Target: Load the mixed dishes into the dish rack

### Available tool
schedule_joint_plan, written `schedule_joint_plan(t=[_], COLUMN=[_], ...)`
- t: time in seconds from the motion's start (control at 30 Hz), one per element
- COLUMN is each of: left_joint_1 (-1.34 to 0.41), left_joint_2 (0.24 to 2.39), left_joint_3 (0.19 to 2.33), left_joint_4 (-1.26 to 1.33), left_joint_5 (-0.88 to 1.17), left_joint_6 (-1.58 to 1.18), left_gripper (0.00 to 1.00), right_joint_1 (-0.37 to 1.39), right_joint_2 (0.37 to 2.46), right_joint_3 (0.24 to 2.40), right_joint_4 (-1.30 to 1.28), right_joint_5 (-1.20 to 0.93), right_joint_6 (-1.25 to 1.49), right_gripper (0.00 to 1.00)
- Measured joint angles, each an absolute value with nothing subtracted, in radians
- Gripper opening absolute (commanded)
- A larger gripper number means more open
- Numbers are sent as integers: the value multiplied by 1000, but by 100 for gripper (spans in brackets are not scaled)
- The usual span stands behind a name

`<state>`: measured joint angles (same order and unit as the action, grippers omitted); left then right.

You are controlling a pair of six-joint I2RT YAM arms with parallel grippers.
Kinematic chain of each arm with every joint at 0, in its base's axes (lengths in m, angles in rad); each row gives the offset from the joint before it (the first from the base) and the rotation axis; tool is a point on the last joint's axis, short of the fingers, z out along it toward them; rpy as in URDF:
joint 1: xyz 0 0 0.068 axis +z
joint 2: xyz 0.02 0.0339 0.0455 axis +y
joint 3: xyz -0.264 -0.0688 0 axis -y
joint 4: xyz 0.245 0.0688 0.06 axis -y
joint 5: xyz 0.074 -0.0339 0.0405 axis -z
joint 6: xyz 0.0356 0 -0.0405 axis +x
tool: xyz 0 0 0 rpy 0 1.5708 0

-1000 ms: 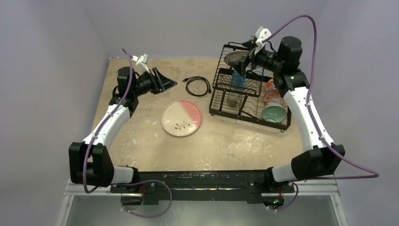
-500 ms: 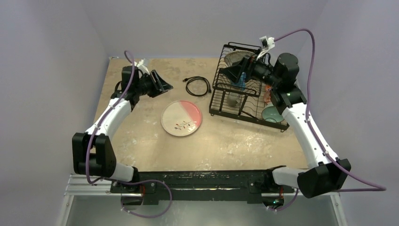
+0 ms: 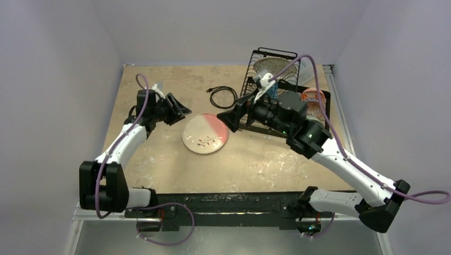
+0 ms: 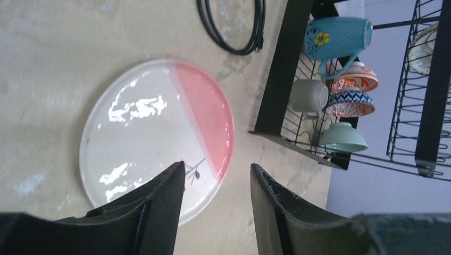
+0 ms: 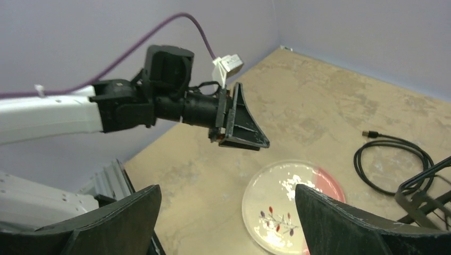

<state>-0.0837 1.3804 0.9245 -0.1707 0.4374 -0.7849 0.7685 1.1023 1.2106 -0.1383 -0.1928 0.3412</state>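
The cream-and-pink plate (image 3: 205, 133) lies flat on the table between both arms; it also shows in the left wrist view (image 4: 157, 135) and the right wrist view (image 5: 290, 204). My left gripper (image 3: 180, 109) is open and empty, just left of the plate. My right gripper (image 3: 230, 118) is open and empty, just right of the plate's far edge. The black wire dish rack (image 3: 283, 101) stands at the back right. It holds the grey speckled dish (image 3: 268, 66), blue cup (image 4: 337, 38), grey mug (image 4: 309, 96), red-orange bowls (image 4: 357, 78) and teal bowl (image 4: 343, 137).
A black coiled cable (image 3: 223, 96) lies on the table behind the plate, left of the rack. The walls close in at the back and on both sides.
My right arm has swung away from the rack, leftward and down toward the plate, with its jaws open. My left gripper has moved a little nearer the plate.
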Motion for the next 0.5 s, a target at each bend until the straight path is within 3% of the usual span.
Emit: schedule_joint_plan(t=[0.23, 0.5], left_joint_1=[-78, -76], left_joint_2=[1042, 738], left_joint_3=[739, 757], left_joint_4=[-323, -665], left_joint_5=[368, 125], left_joint_6=[-823, -738], left_gripper=[62, 86], right_joint_1=[1073, 1214], right_joint_2=[1187, 1367], right_joint_3=[1192, 1192], right_joint_4=[-174, -183], right_joint_5=[101, 242], right_joint_6=[148, 4], right_gripper=[99, 99])
